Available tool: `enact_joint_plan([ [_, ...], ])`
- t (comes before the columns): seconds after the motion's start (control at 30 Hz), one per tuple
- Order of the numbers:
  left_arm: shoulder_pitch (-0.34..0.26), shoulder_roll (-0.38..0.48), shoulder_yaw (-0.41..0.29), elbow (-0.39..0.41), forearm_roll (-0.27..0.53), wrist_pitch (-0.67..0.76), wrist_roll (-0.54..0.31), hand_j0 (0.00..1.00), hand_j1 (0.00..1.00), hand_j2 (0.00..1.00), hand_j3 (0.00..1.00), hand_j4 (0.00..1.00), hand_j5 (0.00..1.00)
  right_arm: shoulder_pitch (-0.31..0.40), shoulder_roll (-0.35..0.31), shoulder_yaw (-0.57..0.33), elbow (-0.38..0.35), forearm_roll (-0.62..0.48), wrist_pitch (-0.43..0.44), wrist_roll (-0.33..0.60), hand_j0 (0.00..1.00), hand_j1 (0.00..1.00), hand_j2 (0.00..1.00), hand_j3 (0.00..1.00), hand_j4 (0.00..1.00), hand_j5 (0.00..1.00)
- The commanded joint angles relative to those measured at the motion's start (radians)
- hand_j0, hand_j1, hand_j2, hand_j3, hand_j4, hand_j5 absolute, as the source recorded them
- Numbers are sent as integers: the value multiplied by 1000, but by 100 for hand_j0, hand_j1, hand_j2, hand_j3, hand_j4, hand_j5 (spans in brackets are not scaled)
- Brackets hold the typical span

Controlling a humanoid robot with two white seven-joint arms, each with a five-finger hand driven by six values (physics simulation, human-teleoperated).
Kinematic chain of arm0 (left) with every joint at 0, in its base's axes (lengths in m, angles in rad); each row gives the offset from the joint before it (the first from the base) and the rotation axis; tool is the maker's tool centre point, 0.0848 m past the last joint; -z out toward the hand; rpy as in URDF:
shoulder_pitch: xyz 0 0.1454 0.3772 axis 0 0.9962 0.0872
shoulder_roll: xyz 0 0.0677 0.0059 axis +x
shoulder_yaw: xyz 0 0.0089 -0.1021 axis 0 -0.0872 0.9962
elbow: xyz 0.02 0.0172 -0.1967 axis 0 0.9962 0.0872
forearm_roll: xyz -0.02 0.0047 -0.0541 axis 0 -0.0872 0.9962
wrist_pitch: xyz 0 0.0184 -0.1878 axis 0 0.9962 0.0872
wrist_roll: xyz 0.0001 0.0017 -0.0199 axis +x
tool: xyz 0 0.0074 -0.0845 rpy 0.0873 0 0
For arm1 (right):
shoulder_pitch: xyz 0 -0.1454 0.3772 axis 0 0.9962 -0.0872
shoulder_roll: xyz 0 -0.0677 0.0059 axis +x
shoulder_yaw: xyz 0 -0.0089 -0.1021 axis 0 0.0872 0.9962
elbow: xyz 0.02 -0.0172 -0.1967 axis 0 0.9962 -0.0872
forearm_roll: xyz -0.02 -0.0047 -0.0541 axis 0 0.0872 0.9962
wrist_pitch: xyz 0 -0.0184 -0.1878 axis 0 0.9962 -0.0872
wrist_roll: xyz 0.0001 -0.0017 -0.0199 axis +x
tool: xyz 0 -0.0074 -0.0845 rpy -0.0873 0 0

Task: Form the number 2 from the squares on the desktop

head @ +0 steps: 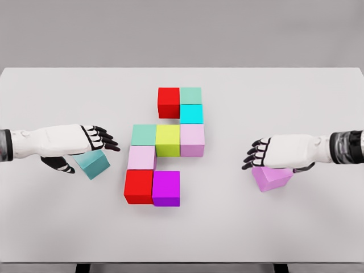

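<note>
I look down on a smooth, matte white table [318, 102]. At its centre sits a cluster of nine plain, flat-coloured cubes with crisp edges, packed face to face. At twelve o'clock of the cluster are a red cube [168, 102] and a pale green cube [191, 95], with a cyan cube [191, 114] just below the green. The middle row holds a mint cube [144, 135], a yellow-green cube [168, 140] and a lilac cube [192, 139]. Below the mint sits a pale pink cube [141, 157]; at six o'clock are a second red cube [138, 186] and a magenta cube [166, 188].

My left hand [77, 142], white-shelled with black fingers, lies at nine o'clock over a tilted teal cube [93, 164]; fingers reach past it, thumb beneath, and I cannot tell whether they grip. My right hand [278, 152], at three o'clock, covers the top of a violet cube [273, 178], fingers loosely curled; contact is hidden. Both forearms are cut off by the frame edges.
</note>
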Motion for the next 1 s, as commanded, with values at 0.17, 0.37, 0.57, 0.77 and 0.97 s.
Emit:
enact_joint_plan([
  [0.17, 0, -1, -1, 6, 4, 1, -1, 100, 100, 100, 100, 100, 100, 0, 10, 15, 11, 28, 2, 0, 100, 100, 100, 100, 100, 100],
  [0.37, 0, -8, -1, 51, 5, 1, -1, 100, 100, 100, 100, 100, 100, 0, 12, 24, 16, 45, 2, 0, 100, 100, 100, 100, 100, 100],
  [0.57, 2, -11, -1, 55, 5, 1, -1, 100, 100, 100, 100, 100, 100, 0, 12, 20, 16, 45, 2, 0, 100, 100, 100, 100, 100, 100],
  [0.77, 3, -24, -1, 57, 1, 1, 0, 94, 94, 94, 94, 94, 94, -8, 12, 10, 16, 42, 2, 0, 100, 100, 100, 100, 100, 100],
  [0.97, 9, -27, -1, 58, -6, 1, 0, 94, 94, 94, 94, 94, 94, -8, 15, 12, 16, 42, 2, 0, 100, 100, 100, 100, 100, 100],
])
